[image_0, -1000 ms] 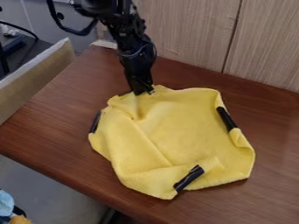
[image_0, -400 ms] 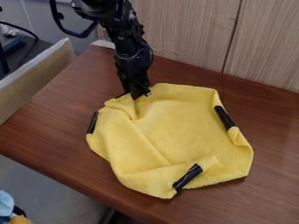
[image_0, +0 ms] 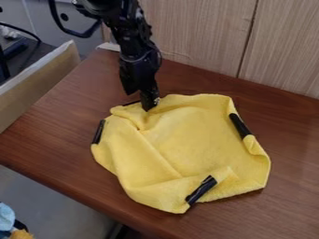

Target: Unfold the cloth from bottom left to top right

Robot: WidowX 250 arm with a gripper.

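The gripper (image_0: 139, 101) hangs at the cloth's upper left edge, with its fingers apart. Its right fingertip touches or overlaps the cloth's top edge; the left one stands just above the table beyond that edge. The yellow cloth (image_0: 187, 133) lies partly folded and rumpled, with a crease running from upper left down towards the bottom. Black strips mark its left edge, right side and bottom, where a small flap is turned over. Whether cloth lies between the fingers is hidden.
The brown table (image_0: 62, 112) extends around the cloth. A wood-panel wall (image_0: 199, 32) rises behind it, and a tan board (image_0: 37, 84) stands along the table's left side. Blue and orange items lie low at the lower left.
The gripper has shifted slightly left and its fingers have parted. The cloth's top edge first rose and moved left a little, then sank beside the gripper.
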